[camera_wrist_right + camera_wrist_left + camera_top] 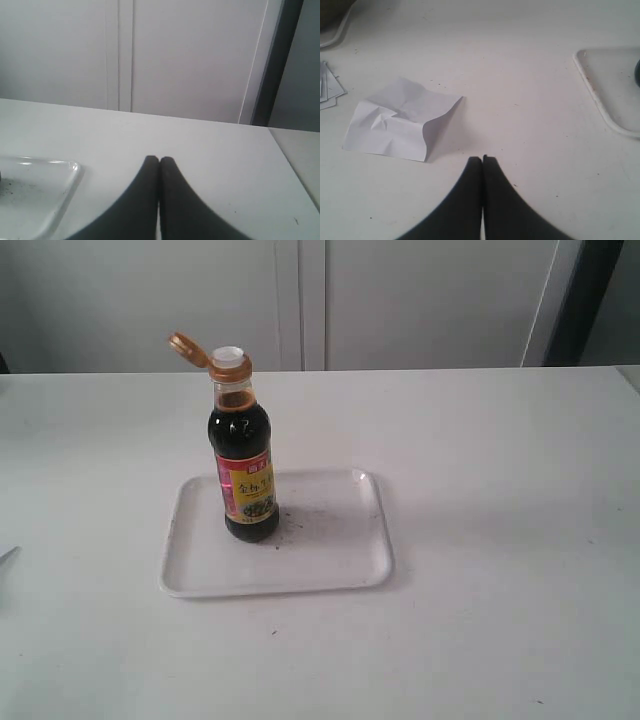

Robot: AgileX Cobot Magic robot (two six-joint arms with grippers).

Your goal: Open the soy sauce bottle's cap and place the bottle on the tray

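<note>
The soy sauce bottle (245, 470) stands upright on the left part of the white tray (330, 540). Its orange-brown cap (186, 347) is flipped open to the left, baring the white spout (228, 357). Neither arm shows in the exterior view. My left gripper (482, 159) is shut with nothing in it, over bare table, with a corner of the tray (610, 85) off to one side. My right gripper (159, 159) is shut and empty too, above the table beside a corner of the tray (45, 195).
A crumpled sheet of white paper (400, 117) lies on the table close to the left gripper, with more paper edges (327, 87) beyond it. White cabinet doors (400, 300) stand behind the table. The table's right edge (295, 170) shows in the right wrist view.
</note>
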